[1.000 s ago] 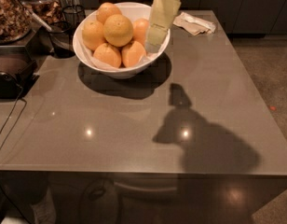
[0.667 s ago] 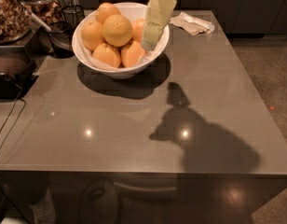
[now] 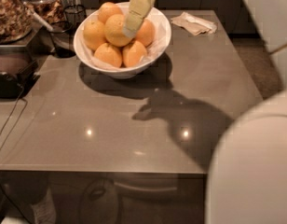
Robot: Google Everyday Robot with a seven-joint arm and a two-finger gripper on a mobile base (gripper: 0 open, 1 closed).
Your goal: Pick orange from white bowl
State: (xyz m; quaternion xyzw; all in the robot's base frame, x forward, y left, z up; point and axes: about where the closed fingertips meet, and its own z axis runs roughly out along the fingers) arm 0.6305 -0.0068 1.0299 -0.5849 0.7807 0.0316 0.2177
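The white bowl [image 3: 157, 41] stands at the back of the grey table [image 3: 134, 120], left of centre, with a white paper lining and several oranges piled in it. The orange [image 3: 114, 29], paler yellow-orange, lies on top of the pile. Deeper-orange fruit lie around it, such as one at the front [image 3: 134, 53]. My gripper [image 3: 130, 31] comes down from the top edge as a pale yellow shape. Its tip is over the bowl, against the right side of the top orange and in front of another orange [image 3: 147, 31].
A crumpled napkin [image 3: 195, 23] lies at the back right of the table. A small dark glass cup [image 3: 74, 13], a jar of brown bits [image 3: 10, 13] and a black appliance [image 3: 10, 71] crowd the left side. A large blurred white part of my body [image 3: 255, 171] fills the lower right.
The gripper has moved left, from the bowl's right rim to the top orange. My white body part has come into view on the right.
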